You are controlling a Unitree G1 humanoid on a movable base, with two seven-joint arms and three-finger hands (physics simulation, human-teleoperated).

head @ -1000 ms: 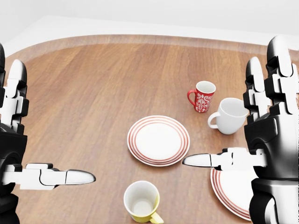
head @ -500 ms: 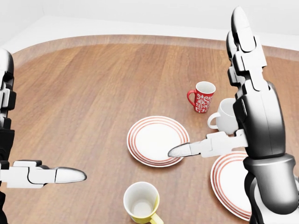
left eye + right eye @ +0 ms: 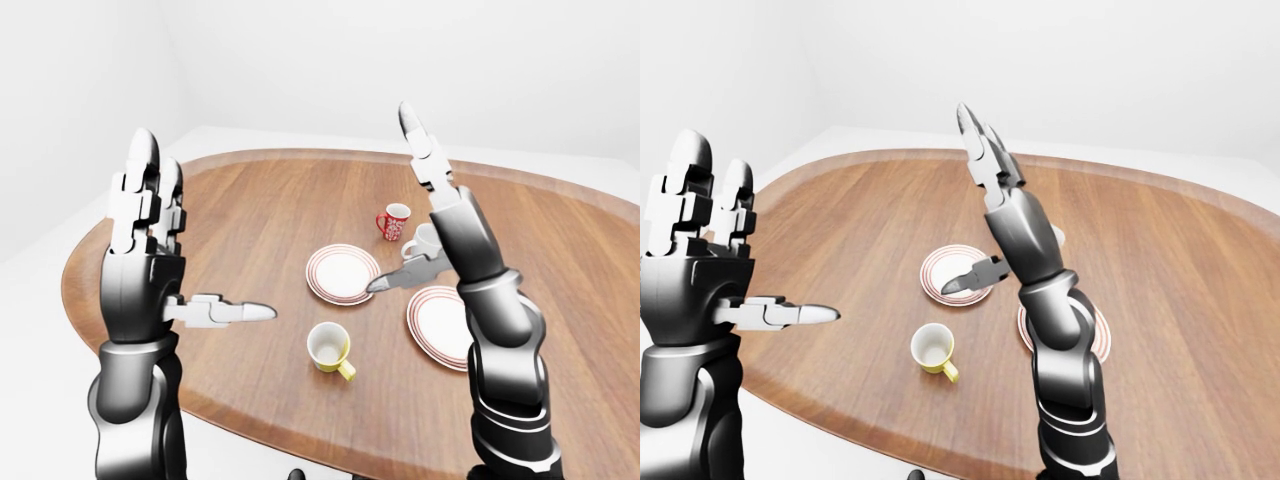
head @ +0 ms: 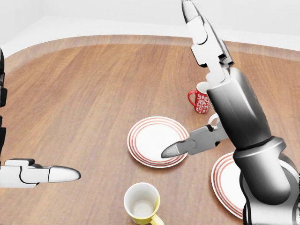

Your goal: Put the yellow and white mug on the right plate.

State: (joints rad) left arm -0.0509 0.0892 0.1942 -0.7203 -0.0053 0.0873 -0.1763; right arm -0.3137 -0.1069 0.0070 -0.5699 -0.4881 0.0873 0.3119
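Observation:
The yellow and white mug (image 4: 142, 202) stands upright and empty on the wooden table (image 4: 93, 93), at the bottom middle of the head view, handle toward the bottom right. The right plate (image 4: 228, 182), white with red rings, lies to the mug's right, partly behind my right forearm. My right hand (image 4: 180, 82) is open, fingers pointing up and thumb (image 4: 176, 149) pointing left over the middle plate (image 4: 152, 139). It is raised above the table, apart from the mug. My left hand (image 3: 207, 225) is open and empty, held up at the left.
A red patterned mug (image 3: 393, 221) stands beyond the middle plate. A white mug (image 3: 421, 241) next to it is mostly hidden behind my right hand. The table's rounded edge (image 3: 200, 400) runs close below the yellow mug in the left-eye view.
My right hand has swung left and upward, tilting over the middle plate and covering the white mug. My left hand has drifted slightly left. Mugs and plates have not moved.

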